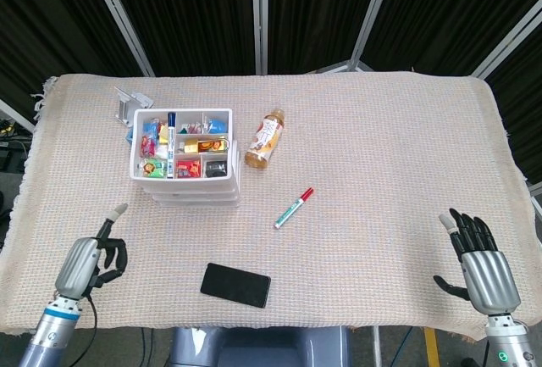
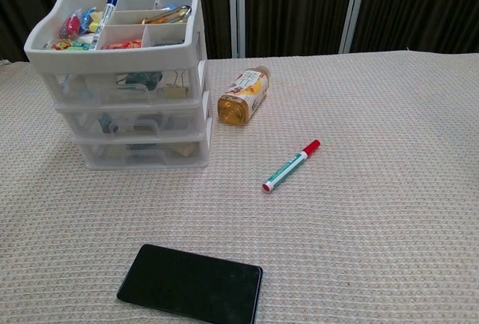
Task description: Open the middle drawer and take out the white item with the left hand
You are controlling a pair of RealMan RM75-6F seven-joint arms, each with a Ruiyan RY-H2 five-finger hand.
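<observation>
Over the near left edge of the cloth I see my left hand (image 1: pixel 87 264), empty, fingers partly curled. Right of it stands the drawer unit (image 2: pixel 127 84), its middle drawer (image 2: pixel 135 123) closed, then a black phone (image 2: pixel 190 283). Far right, my right hand (image 1: pixel 481 259) is empty, fingers spread.

No text can be read: the bottle (image 2: pixel 243 97) has an orange label and the marker (image 2: pixel 291 165) a printed barrel, but the print is too small.

Items inside the closed middle drawer (image 2: pixel 135 123) show only as blurred shapes.
</observation>
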